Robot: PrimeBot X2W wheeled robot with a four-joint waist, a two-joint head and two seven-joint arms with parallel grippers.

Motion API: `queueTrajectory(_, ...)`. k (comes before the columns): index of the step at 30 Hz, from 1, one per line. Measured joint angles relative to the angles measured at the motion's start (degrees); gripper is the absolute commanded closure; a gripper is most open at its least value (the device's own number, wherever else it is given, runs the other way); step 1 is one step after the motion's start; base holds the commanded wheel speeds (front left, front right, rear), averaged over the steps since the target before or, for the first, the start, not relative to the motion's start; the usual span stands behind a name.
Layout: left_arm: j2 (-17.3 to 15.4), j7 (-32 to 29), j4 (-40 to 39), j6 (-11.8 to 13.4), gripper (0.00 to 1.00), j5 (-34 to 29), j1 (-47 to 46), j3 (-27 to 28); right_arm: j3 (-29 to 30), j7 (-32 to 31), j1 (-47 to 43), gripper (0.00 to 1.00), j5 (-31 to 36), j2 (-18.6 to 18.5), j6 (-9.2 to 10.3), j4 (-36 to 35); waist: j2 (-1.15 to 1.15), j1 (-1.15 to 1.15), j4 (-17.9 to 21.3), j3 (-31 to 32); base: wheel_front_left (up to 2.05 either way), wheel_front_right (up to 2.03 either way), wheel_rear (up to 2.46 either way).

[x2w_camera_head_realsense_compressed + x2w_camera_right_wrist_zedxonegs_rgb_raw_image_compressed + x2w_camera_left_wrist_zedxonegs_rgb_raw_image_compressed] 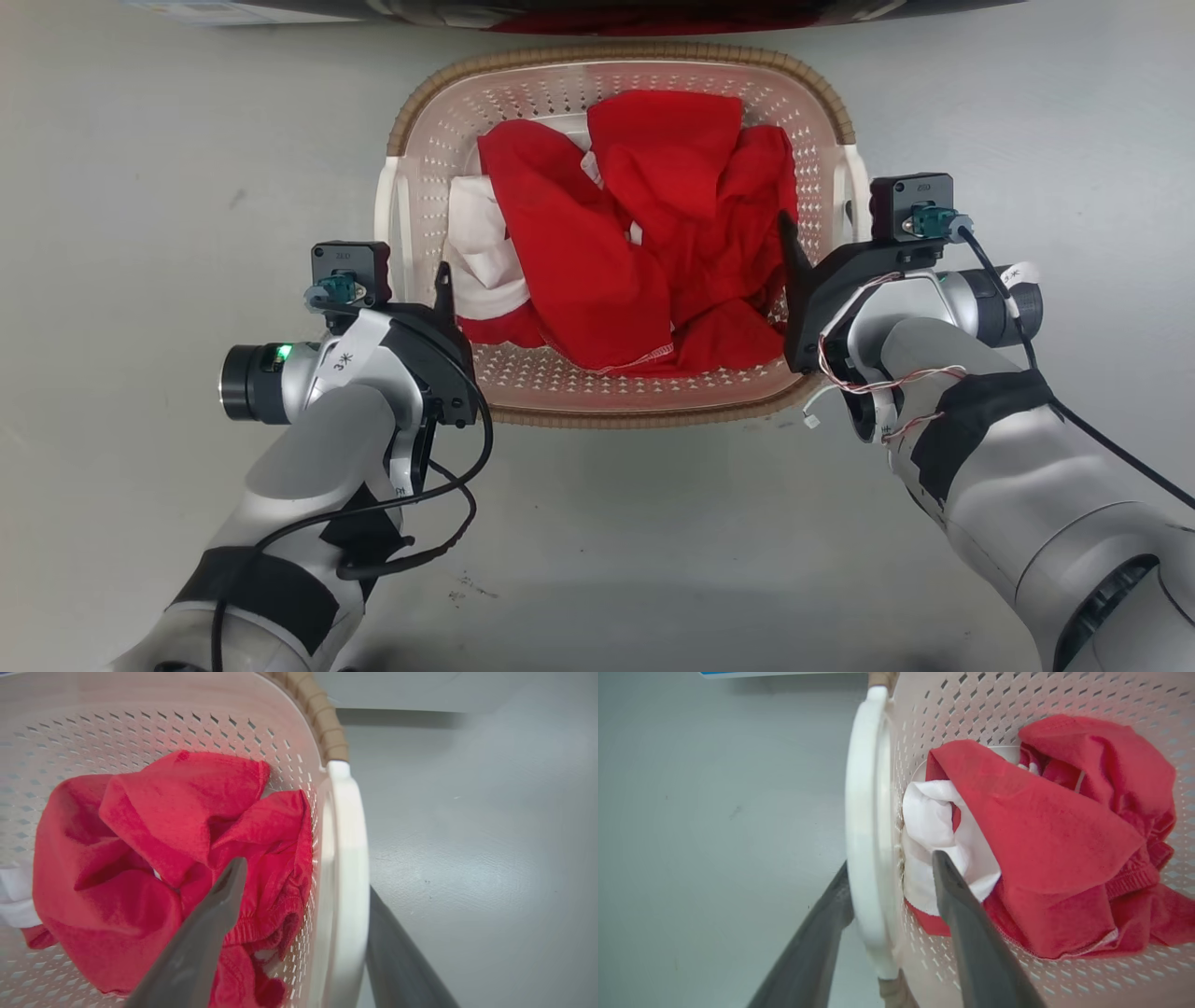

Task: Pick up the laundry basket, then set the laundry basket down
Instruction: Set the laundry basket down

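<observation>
The laundry basket (616, 411), cream-white with perforated walls and a brown woven-look rim, stands on the grey floor and holds red and white clothes (644, 252). My left gripper (425, 285) is open astride its left white handle (866, 835): one finger is outside the handle and the other is inside the basket against the white cloth (931, 826). My right gripper (822, 233) is open astride the right handle (348, 858), with one finger over the red cloth (154, 830) and the other outside, partly hidden behind the handle. In the wrist views the left gripper (892, 863) and right gripper (303, 877) leave gaps on the inner side.
A dark-edged object with red inside (597, 14) runs along the top edge just beyond the basket. Bare grey floor (140, 187) lies to both sides of the basket and in front of it.
</observation>
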State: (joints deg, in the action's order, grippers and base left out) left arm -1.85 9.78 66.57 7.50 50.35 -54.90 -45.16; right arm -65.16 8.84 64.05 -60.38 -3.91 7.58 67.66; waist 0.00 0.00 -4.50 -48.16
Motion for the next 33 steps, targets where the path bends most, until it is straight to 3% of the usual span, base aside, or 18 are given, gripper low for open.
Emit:
queueTrajectory(19,0.1,2.3,3.7,0.0,0.0,0.2,1.7,0.5,0.0,0.8,-3.4,0.0,-0.7,0.2,0.0,0.7,0.0,0.0,0.6,6.3,0.0,0.0,0.0)
queueTrajectory(33,-0.8,4.2,3.7,-3.0,0.0,0.3,5.4,0.9,-0.1,3.9,-5.9,0.0,-1.2,0.3,0.0,-0.5,0.0,-0.01,1.7,15.4,0.0,0.0,0.0)
